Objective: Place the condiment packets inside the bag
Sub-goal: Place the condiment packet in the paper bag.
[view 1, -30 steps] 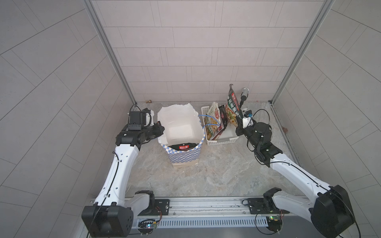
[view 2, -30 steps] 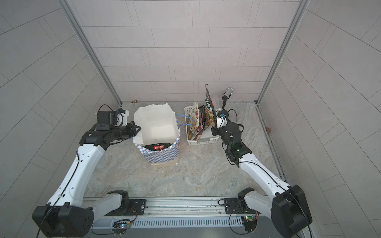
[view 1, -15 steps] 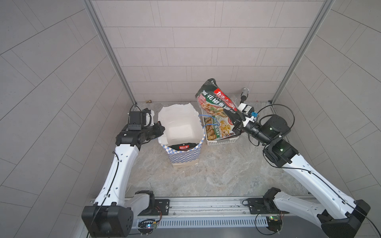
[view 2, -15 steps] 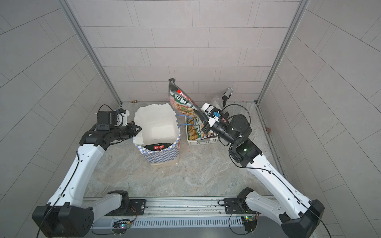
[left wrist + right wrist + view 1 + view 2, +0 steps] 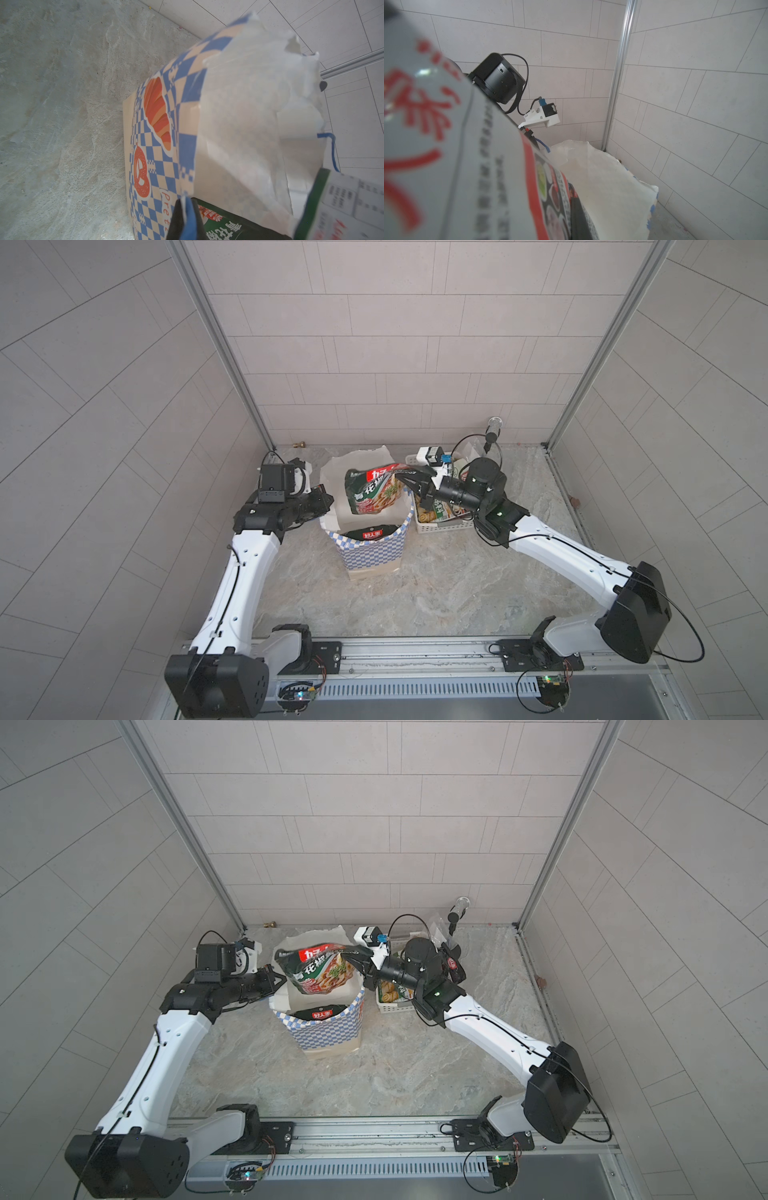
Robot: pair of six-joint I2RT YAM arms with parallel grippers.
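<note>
While our left tool (image 5: 325, 503) pinches open the tall blue-checked paper bag (image 5: 370, 556), our right tool (image 5: 405, 481), clamped on a glossy green-and-red condiment packet (image 5: 374, 497), hangs it over the mouth, ready to drop.

The bag (image 5: 371, 551) is blue-and-white checked outside, with a tan band at its base and a plain white inside. In the left wrist view its side carries a croissant (image 5: 158, 112) print striped in orange and a pretzel (image 5: 141, 172) print in orange, both edged white. Its cord handle (image 5: 333, 154) is blue. The green packet (image 5: 372, 494) is dark green with a red label, white characters and a cream-and-orange food picture. The black packet (image 5: 371, 533) bears a red label with white characters. The basket (image 5: 441, 527) is white. The desk (image 5: 436, 593) is marbled grey-beige. The left arm (image 5: 245, 572) and right arm (image 5: 561, 556) are white with black joints.
</note>
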